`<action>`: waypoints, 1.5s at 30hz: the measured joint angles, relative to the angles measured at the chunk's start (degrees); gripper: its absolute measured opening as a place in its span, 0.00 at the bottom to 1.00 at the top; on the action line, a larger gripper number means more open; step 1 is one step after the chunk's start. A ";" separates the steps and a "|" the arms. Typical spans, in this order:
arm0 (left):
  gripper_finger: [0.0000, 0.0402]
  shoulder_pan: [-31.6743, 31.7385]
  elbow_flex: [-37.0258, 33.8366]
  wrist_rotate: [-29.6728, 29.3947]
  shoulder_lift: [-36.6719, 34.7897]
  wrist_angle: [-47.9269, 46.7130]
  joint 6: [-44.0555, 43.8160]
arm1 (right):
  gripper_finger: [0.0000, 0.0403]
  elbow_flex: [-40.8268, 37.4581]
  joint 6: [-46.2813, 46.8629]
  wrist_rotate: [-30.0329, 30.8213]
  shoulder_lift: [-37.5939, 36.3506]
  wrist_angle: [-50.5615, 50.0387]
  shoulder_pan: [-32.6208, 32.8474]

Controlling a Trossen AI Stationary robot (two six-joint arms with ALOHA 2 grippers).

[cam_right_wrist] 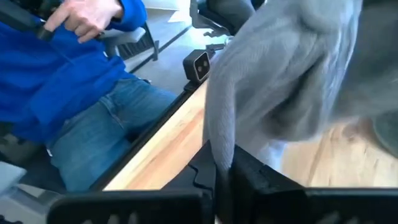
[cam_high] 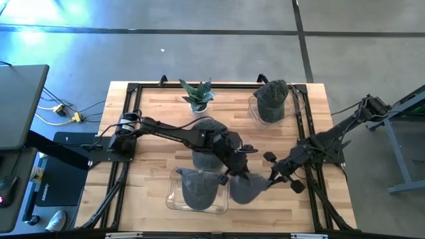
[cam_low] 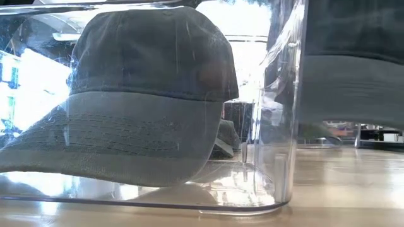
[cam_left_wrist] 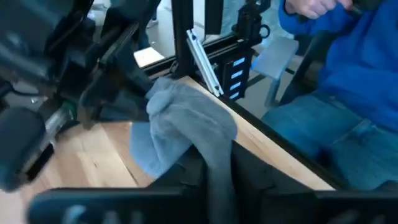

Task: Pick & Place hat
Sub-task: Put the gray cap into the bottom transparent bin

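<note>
Grey fabric of the hat (cam_high: pixel 247 188) hangs beside the clear bin (cam_high: pixel 174 199), held between both arms. Right pincer (cam_right_wrist: pixel 222 167) is clamped on its edge; left pincer (cam_left_wrist: pixel 217 171) also grips cloth. Both arms hold it up over the desk (cam_high: pixel 153 146). Probably a handover: next, one must release.
</note>
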 joint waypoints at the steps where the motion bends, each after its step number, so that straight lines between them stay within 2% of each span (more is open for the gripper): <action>1: 0.18 0.00 0.00 0.02 0.09 -0.24 -0.65 | 0.02 0.00 -0.53 0.26 0.00 -0.01 0.00; 7: 0.50 0.04 0.11 2.83 1.61 1.15 -3.53 | 0.02 0.00 -1.79 1.02 0.02 -0.11 0.00; 9: 0.59 0.00 -0.11 1.76 2.70 0.86 -3.17 | 0.01 0.00 -2.33 1.06 0.02 -0.11 0.00; 13: 0.70 0.02 -0.01 -3.61 5.06 4.56 -3.61 | 0.02 0.00 -2.77 0.49 0.02 -0.02 0.00; 16: 0.73 0.35 -0.08 0.64 5.18 4.81 -3.65 | 0.02 0.00 -2.85 0.10 0.02 -0.14 0.00; 19: 0.73 0.50 0.26 8.79 7.27 8.05 -4.11 | 0.01 0.00 -3.30 -0.45 0.02 -0.18 0.00; 21: 0.72 0.37 -0.22 13.06 7.99 6.44 -4.22 | 0.01 0.00 -3.29 -0.51 0.02 -0.22 0.00; 30: 0.60 0.35 -0.09 24.25 7.65 5.45 -3.98 | 0.01 0.00 0.28 -2.85 -2.06 -5.70 0.00; 36: 0.48 0.36 -0.01 21.77 6.76 7.16 -3.89 | 0.01 0.00 1.37 -3.52 -4.05 -6.35 0.00; 41: 0.39 0.35 -0.02 14.66 6.68 10.12 -9.32 | 0.01 0.00 1.23 -2.79 -4.11 -6.45 0.00; 45: 0.36 0.26 0.00 8.34 6.68 10.63 -15.56 | 0.02 0.00 0.87 -1.36 -4.07 -6.40 0.00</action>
